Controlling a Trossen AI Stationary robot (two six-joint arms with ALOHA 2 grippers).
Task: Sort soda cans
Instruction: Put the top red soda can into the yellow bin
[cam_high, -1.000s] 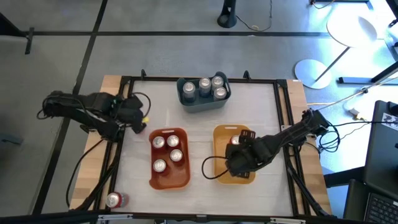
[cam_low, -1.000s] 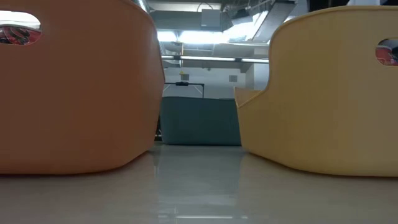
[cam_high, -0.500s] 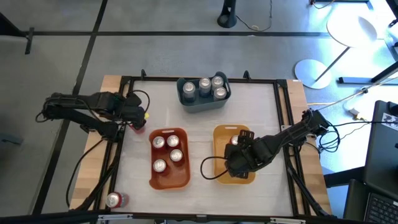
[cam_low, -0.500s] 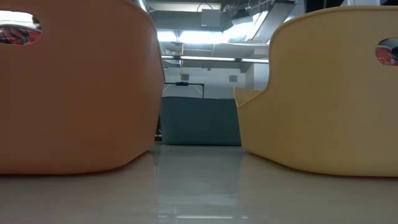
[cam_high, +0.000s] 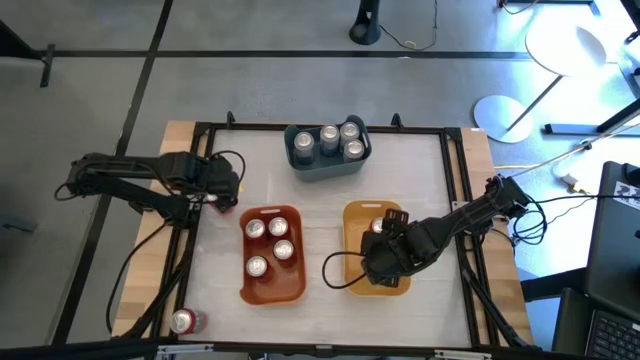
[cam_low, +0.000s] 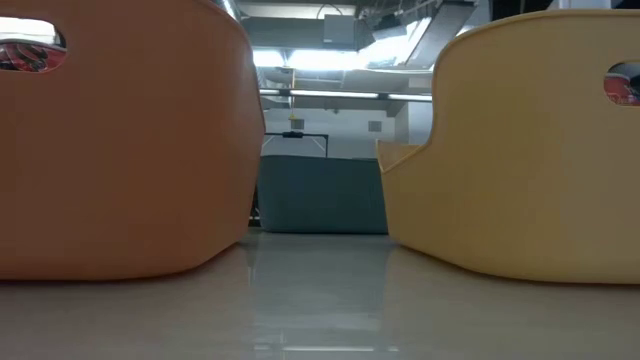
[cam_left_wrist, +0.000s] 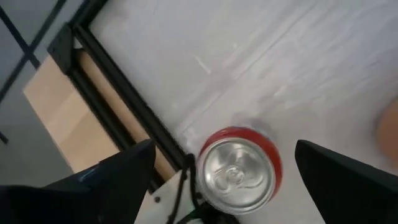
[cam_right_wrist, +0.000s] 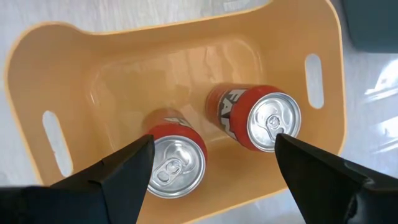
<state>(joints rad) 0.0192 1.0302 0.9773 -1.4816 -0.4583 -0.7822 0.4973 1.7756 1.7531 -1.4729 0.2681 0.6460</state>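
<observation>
A red soda can (cam_left_wrist: 239, 173) with a silver top stands upright on the white table near its left edge (cam_high: 221, 205). My left gripper (cam_left_wrist: 225, 149) is above it, open and pointing down, with one finger on each side of the can and touching nothing. My right gripper (cam_right_wrist: 213, 140) hangs open over the yellow bin (cam_right_wrist: 62, 81). Two red cans (cam_right_wrist: 174, 163) (cam_right_wrist: 267, 121) stand on that bin's floor. The orange-red bin (cam_high: 272, 290) and the grey-blue bin (cam_high: 325, 165) each hold several cans standing upright.
One more red can (cam_high: 183, 321) is on the white table at the near left corner. A black frame (cam_high: 195, 170) runs around the white table. In the low view the orange bin (cam_low: 120, 150) and the yellow bin (cam_low: 520, 150) stand close, with a gap between them.
My left gripper has come down toward the red can at the table's left edge and shifted slightly toward the near edge. The can has stayed where it was.
</observation>
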